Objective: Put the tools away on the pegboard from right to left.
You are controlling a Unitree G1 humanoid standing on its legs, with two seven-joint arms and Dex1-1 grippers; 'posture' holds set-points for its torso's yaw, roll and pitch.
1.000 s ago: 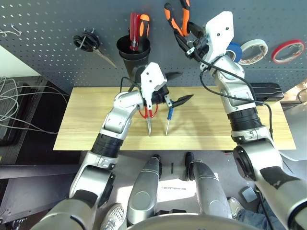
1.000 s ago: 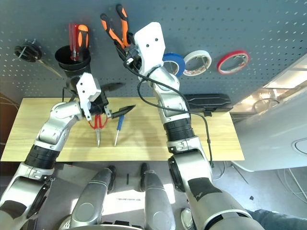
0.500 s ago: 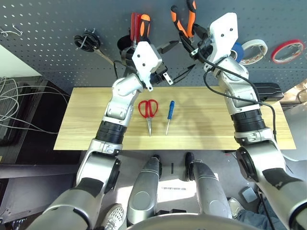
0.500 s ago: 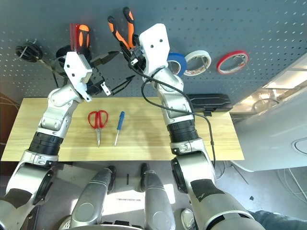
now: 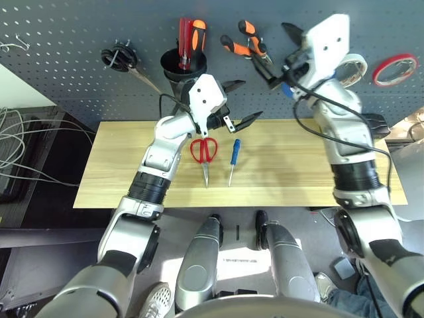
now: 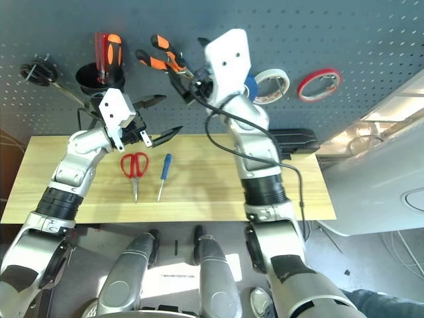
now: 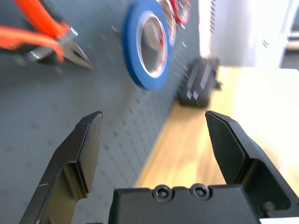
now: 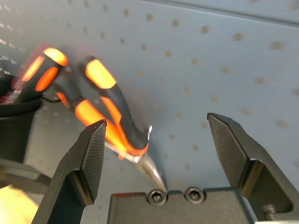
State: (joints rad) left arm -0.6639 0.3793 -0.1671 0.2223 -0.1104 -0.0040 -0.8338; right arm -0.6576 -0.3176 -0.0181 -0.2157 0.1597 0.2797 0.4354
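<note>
On the pegboard [image 5: 79, 40], pliers [image 5: 246, 45] hung, both pincers apart and empty, right pincer [image 5: 281, 50] just beside.

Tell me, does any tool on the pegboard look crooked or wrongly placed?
Yes. The orange-and-black pliers hang tilted on the pegboard, nearly sideways, beside the black cup. The other hung tools look normal.

A light wooden table [image 5: 119, 179] stands against the far wall, with grey floor [image 5: 40, 258] in front of it. At the left a dark cabinet [image 5: 26, 165] carries loose white cables [image 5: 20, 136] — behind it, a pale patch of wall [image 5: 16, 86]. At the far right sits a white, brightly lit surface [image 6: 377, 185] — a black case [image 6: 298, 140] rests on the table's right end.
</note>
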